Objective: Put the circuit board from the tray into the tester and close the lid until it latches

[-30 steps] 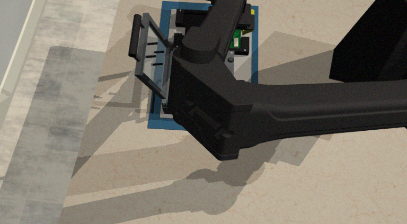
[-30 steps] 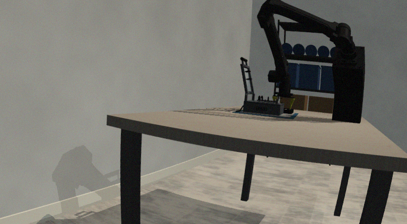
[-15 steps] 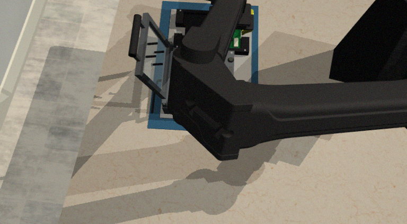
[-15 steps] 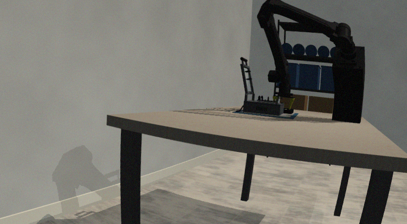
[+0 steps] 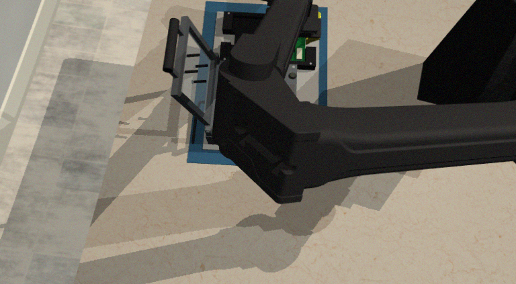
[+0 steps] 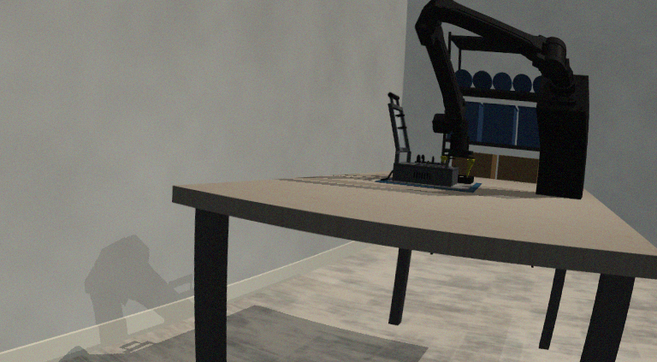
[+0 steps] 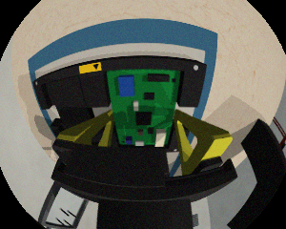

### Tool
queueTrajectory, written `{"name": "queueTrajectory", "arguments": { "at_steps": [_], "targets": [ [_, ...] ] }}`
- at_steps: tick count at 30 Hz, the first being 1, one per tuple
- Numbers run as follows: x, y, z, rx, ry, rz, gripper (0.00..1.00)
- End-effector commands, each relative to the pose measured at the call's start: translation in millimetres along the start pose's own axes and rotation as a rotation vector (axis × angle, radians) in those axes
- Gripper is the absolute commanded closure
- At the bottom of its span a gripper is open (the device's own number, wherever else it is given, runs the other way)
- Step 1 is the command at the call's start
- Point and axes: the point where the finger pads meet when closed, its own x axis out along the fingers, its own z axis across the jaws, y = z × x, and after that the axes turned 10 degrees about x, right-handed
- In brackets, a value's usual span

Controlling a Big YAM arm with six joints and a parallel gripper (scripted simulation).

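The green circuit board (image 5: 302, 43) (image 7: 157, 102) lies face up in a pocket of the black tray (image 5: 228, 24) (image 7: 188, 91). Its white connector (image 5: 299, 53) (image 7: 160, 137) is at the end nearer the tester. My gripper (image 7: 144, 114) is open, its yellow fingers on either side of the board at the middle of its long edges, with gaps too small to judge exactly. The grey tester (image 6: 425, 174) stands beside the tray. Its lid (image 5: 181, 56) (image 6: 394, 122) stands up open, with the handle (image 5: 173, 45) (image 6: 393, 96) at its top. The arm hides most of the tester's plate in the top view.
The tray's other pocket (image 7: 71, 93) lies to the left in the wrist view. A blue-bordered mat (image 5: 323, 75) (image 7: 133, 31) lies under tray and tester. The arm's black pedestal (image 6: 561, 145) stands on the table to the right, and shelves stand behind it.
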Motion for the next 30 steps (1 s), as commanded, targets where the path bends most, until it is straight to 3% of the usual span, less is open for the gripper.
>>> {"name": "queueTrajectory", "arguments": {
  "at_steps": [1, 30],
  "targets": [
    [-9.3, -10.3, -0.2, 0.012, -0.028, -0.002, 0.22],
    [-9.3, -10.3, -0.2, 0.012, -0.028, -0.002, 0.28]
  ]
}}
